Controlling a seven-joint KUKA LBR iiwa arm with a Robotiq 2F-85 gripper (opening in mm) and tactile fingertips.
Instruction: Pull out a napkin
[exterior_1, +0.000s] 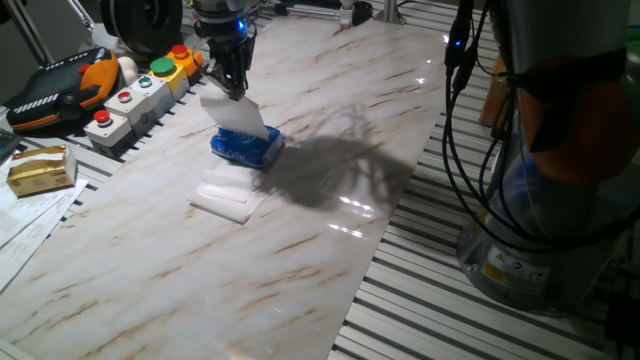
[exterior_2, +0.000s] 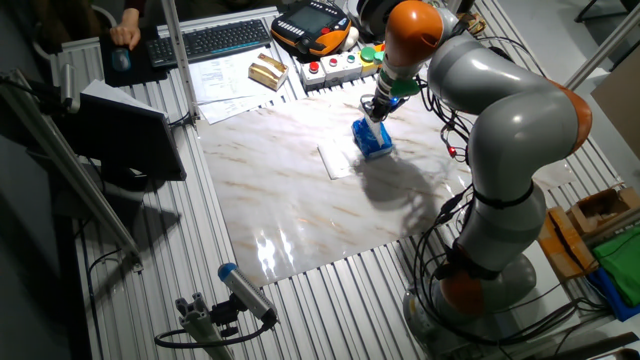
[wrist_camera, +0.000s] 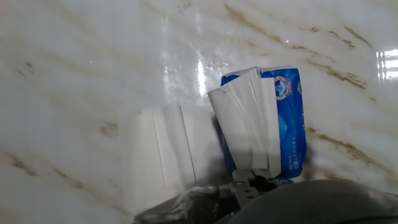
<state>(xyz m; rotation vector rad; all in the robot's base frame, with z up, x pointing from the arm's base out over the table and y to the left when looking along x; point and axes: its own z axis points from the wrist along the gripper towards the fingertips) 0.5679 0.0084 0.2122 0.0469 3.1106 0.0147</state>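
My gripper (exterior_1: 236, 92) is shut on the top edge of a white napkin (exterior_1: 238, 113) and holds it up from the blue tissue pack (exterior_1: 246, 148) on the marble table. The napkin's lower end is out of the pack's slot. In the hand view the folded napkin (wrist_camera: 245, 127) hangs from my fingertips (wrist_camera: 247, 180) over the blue pack (wrist_camera: 289, 118). In the other fixed view the gripper (exterior_2: 375, 108) stands right above the pack (exterior_2: 373, 140).
A flat stack of white napkins (exterior_1: 228, 192) lies on the table beside the pack, also in the hand view (wrist_camera: 165, 149). A button box (exterior_1: 140, 95), a teach pendant (exterior_1: 60, 90) and a small yellow box (exterior_1: 42, 168) sit off the table's left edge.
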